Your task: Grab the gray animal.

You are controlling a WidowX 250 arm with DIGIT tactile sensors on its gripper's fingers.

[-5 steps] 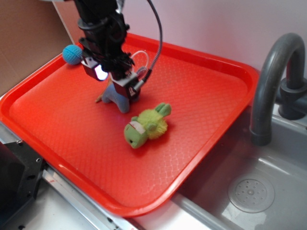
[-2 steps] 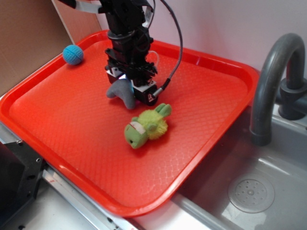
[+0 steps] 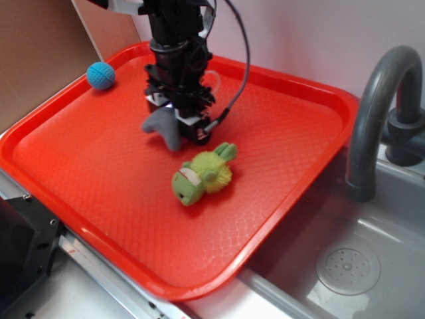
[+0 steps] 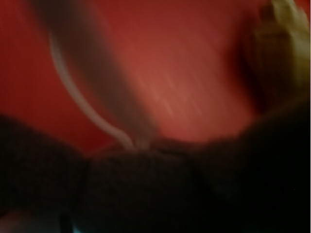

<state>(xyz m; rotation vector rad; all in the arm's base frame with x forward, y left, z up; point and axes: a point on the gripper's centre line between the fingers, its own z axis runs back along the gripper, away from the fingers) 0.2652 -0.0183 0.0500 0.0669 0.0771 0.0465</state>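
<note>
The gray animal [image 3: 161,126] is a small gray plush, held under my gripper [image 3: 178,121] at the back middle of the red tray [image 3: 292,133]. Its stubby legs stick out to the left below the fingers. The gripper is shut on it. In the blurred wrist view its dark body [image 4: 136,189] fills the bottom of the frame, with a long gray ear [image 4: 104,82] and a white string loop [image 4: 80,97] running up to the left. I cannot tell whether it touches the tray.
A fuzzy lime-green plush [image 3: 202,174] lies just in front and to the right of the gripper; it also shows in the wrist view [image 4: 284,43]. A blue ball [image 3: 100,75] sits at the tray's back left. A gray faucet [image 3: 372,113] and sink [image 3: 358,266] are on the right.
The gripper has moved to the right, away from the blue ball, and has closed on the gray animal. The green plush has not moved.
</note>
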